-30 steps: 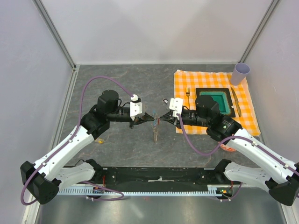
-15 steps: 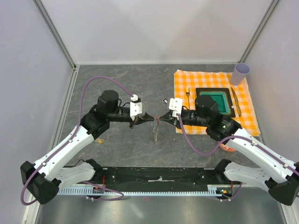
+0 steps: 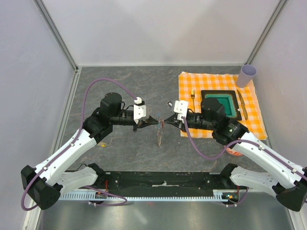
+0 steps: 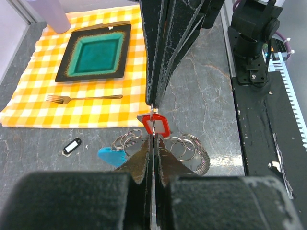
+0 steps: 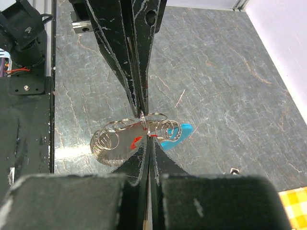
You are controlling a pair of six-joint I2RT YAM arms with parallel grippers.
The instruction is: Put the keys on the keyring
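Just left of the checked cloth (image 3: 192,79), the right gripper pinches the red-headed key (image 4: 155,125), tip to tip with the left gripper, clamped shut on the keyring (image 5: 110,141) by its wire coils, near its curved blue tab

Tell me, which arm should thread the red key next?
Probably right. The left gripper and right gripper, both shut, meet at the key and keyring; the left wrist view shows the whole red head, the right's fingertips mostly hide it.
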